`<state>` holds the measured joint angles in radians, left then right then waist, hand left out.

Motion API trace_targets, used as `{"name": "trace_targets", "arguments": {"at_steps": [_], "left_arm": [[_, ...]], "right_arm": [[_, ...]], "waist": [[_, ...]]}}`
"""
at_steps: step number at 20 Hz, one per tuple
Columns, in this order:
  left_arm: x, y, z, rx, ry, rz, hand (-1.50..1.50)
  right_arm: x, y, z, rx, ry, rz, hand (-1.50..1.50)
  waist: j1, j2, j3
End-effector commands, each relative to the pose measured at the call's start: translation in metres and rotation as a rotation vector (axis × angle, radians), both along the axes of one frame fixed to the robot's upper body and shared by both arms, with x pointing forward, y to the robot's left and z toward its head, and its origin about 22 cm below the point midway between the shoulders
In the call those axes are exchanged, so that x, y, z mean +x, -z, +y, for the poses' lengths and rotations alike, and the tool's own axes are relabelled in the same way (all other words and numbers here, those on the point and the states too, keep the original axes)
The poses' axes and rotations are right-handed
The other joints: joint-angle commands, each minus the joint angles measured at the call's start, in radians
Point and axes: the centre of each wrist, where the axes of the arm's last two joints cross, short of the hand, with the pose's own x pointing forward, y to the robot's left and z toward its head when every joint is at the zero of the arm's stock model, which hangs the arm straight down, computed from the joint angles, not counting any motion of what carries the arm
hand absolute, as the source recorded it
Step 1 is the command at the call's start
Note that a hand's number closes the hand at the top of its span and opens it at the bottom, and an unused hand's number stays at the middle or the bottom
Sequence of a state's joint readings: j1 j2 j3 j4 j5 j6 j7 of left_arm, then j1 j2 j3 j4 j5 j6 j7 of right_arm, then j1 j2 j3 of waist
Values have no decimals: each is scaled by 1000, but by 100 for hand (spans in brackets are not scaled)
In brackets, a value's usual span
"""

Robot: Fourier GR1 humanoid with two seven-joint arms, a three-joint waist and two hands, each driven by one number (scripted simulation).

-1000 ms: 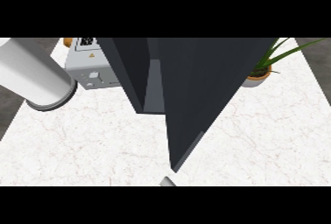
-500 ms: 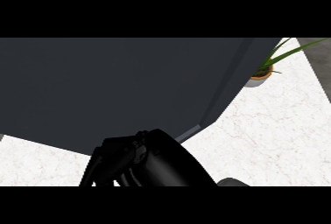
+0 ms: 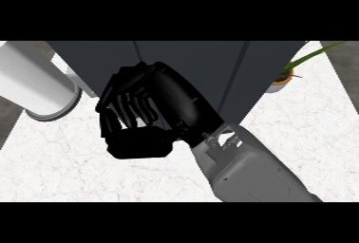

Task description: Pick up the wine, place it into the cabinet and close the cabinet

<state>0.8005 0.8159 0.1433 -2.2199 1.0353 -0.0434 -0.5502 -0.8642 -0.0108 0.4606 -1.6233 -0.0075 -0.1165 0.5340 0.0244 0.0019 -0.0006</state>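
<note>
the right robot hand (image 3: 144,114) is up against the front of the dark cabinet (image 3: 210,61), fingers curled in toward the palm with nothing that i can see inside them. the wine is nowhere in view, so from here i cannot tell whether it stands inside the cabinet or somewhere out of sight. that is the first worry: if the bottle is not in, a shut door leaves the job half done. the second is the door itself. a thin seam shows down the right part of the front, and i cannot tell if it sits flush; curled knuckles could slide off the smooth panel and leave it ajar. the grey forearm (image 3: 245,171) crosses low over the white table (image 3: 70,161), and a wide swing could catch the potted plant (image 3: 284,78) just beside the cabinet's right corner. the left robot hand does not show.
</note>
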Motion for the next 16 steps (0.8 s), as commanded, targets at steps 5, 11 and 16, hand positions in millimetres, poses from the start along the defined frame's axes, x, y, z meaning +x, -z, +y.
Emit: {"name": "trace_targets", "arguments": {"at_steps": [5,11,16], "left_arm": [[10,-1,-28,-14,58,49,-150],[22,6,-46,-32,78,55,-150],[37,15,-52,-43,39,68,-150]], "right_arm": [[64,-22,-8,10,76,-19,150],[97,6,-55,-26,112,-38,150],[109,1,-57,-48,138,-51,150]], "waist": [[-8,4,0],[-14,5,1],[-27,12,0]]}}
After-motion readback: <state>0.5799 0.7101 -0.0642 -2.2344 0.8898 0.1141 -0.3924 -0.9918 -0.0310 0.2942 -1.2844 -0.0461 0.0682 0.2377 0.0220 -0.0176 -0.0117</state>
